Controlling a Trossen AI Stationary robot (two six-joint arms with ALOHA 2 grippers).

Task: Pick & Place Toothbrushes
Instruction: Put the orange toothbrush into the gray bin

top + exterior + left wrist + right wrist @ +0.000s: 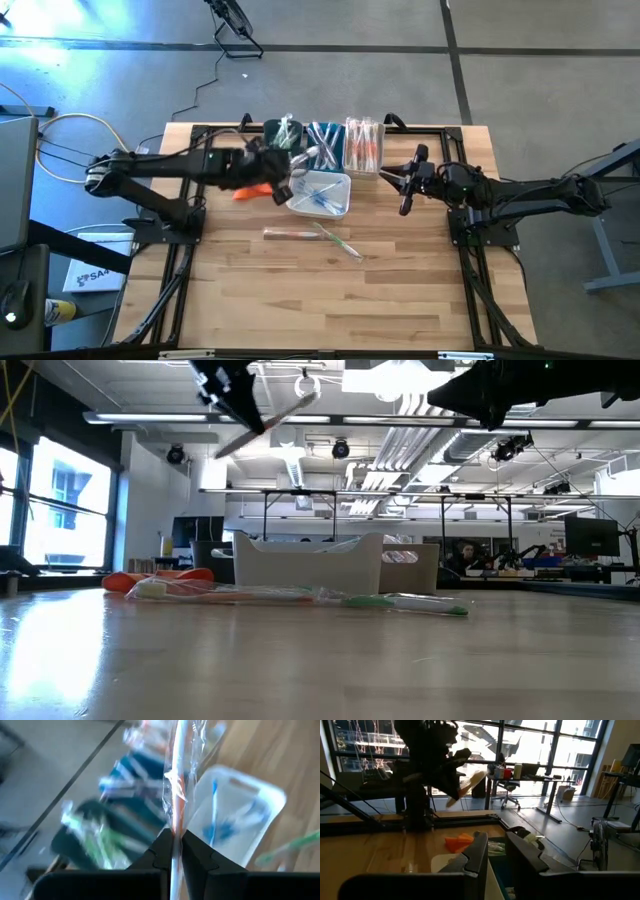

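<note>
- Left claw (172,851) up above the back of the desk (330,300), by the bins, pinching a wrapped toothbrush (176,780) with an orange-pink handle near one end, the rest sticking out past the fingers.
- Likely light and stiff along the handle, yet the clear crinkly wrapper looks slippery; safest taken across the handle, not by loose film.
- Held out from one end, probably apt to swing or slip if moved fast.
- Right claw (408,182) waiting above the desk's right back part, just beside the orange-brush bin, slightly spread and holding nothing.
- Three bins in a row at the back edge: green bin (282,131) with green-handled brushes, blue bin (323,143) with purple ones, clear bin (364,146) with orange ones.
- White tray (320,194) in front of them, holding blue-handled brushes.
- Two loose toothbrushes (310,236) flat on the desk in front of the tray, one green-handled.
- Orange cloth (252,190) left of the tray, partly under the left arm.
</note>
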